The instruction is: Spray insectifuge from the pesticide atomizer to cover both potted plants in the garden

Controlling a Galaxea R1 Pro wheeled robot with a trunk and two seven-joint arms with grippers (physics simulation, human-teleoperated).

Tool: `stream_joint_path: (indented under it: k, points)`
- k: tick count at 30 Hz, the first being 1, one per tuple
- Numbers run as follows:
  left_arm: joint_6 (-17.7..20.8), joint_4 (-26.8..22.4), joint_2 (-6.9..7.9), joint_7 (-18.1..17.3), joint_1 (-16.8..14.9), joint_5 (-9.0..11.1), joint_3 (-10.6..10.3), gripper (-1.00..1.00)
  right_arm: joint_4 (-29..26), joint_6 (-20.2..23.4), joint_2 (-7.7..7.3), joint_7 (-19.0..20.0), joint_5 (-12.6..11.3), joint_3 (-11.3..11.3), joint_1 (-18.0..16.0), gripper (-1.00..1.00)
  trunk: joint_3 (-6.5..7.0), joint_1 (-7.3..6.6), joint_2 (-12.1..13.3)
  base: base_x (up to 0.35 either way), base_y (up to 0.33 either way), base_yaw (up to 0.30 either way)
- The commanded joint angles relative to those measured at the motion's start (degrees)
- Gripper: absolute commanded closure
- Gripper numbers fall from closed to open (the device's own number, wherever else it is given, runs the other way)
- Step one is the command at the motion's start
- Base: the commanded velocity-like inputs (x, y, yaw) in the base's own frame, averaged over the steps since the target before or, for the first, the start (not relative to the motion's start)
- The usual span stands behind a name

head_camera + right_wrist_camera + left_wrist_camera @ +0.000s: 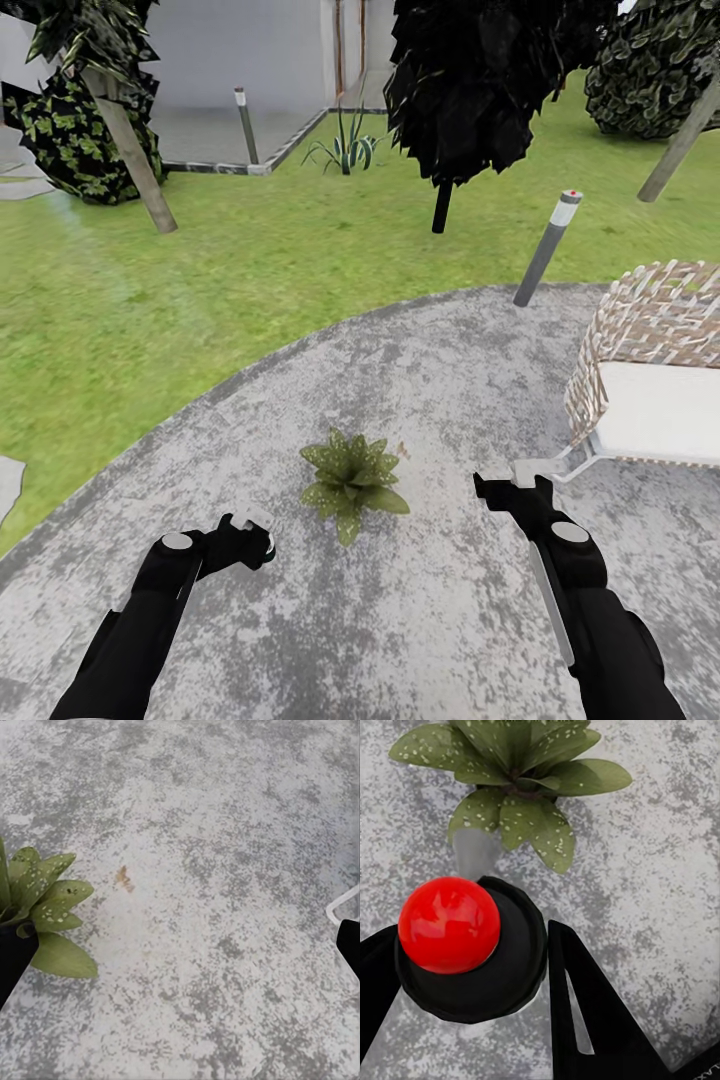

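**Atomizer held over a potted plant on the stone patio**

The left gripper has its fingers pinched on the pesticide atomizer, whose black top carries a red ball (seen end-on from the left wrist camera, so the green body is hidden). The bottle's top sits just to the near left of one potted plant, a rosette of pale-speckled leaves standing on the round grey patio. The plant's pot is barely visible under the leaves.

The right gripper hovers to the right of the plant, close to the white frame of a wicker seat; its jaws are spread and hold nothing. Farther off, a grey bollard lamp stands at the patio's far edge, with lawn, an agave and dark trees beyond.
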Motion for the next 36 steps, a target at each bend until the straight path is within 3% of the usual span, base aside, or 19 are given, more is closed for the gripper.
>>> stream_joint_path:
  k: [1,36]
  points:
    - [0.2,-0.1,-0.03,-0.5,0.0,-0.4,0.1,1.0,-0.1,0.3,0.02,0.3,0.6,0.0,0.0,-1.0,-0.13,0.23,-0.4,0.0,0.0,0.0]
    - [0.2,0.0,-0.1,-0.4,0.0,-0.4,-0.1,1.0,-0.1,0.3,0.02,0.3,0.6,0.0,0.0,-1.0,-3.17,7.91,-14.5,0.0,0.0,0.0]
